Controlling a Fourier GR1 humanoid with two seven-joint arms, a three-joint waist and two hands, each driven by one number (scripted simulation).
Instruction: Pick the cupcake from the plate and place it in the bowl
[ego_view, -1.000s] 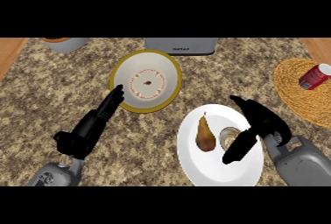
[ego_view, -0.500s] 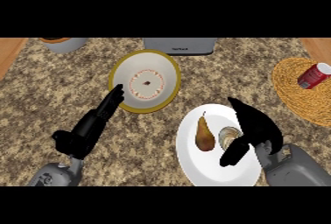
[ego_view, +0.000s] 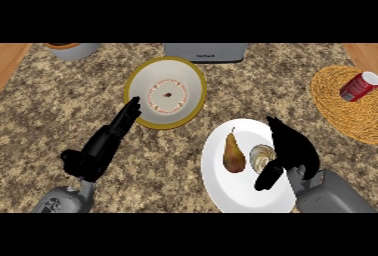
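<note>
A white plate (ego_view: 244, 195) lies at the lower right of the counter with a brown pear (ego_view: 233, 156) and a pale cupcake (ego_view: 260, 156) on it. My right hand (ego_view: 294, 148) hovers over the plate's right side, fingers and thumb curving around the cupcake's right edge without closing on it. The bowl (ego_view: 165, 92), cream with a yellow rim and a patterned centre, sits upper middle. My left hand (ego_view: 111, 136) stays open with straight fingers, its tips at the bowl's lower left rim.
A woven straw mat (ego_view: 341, 106) with a red can (ego_view: 359, 86) on it lies at the right edge. A grey appliance (ego_view: 205, 52) stands at the back centre, and a grey pot (ego_view: 72, 50) at the back left.
My right hand has shifted left and down over the plate, closing in on the cupcake and partly covering it. The left hand has not moved.
</note>
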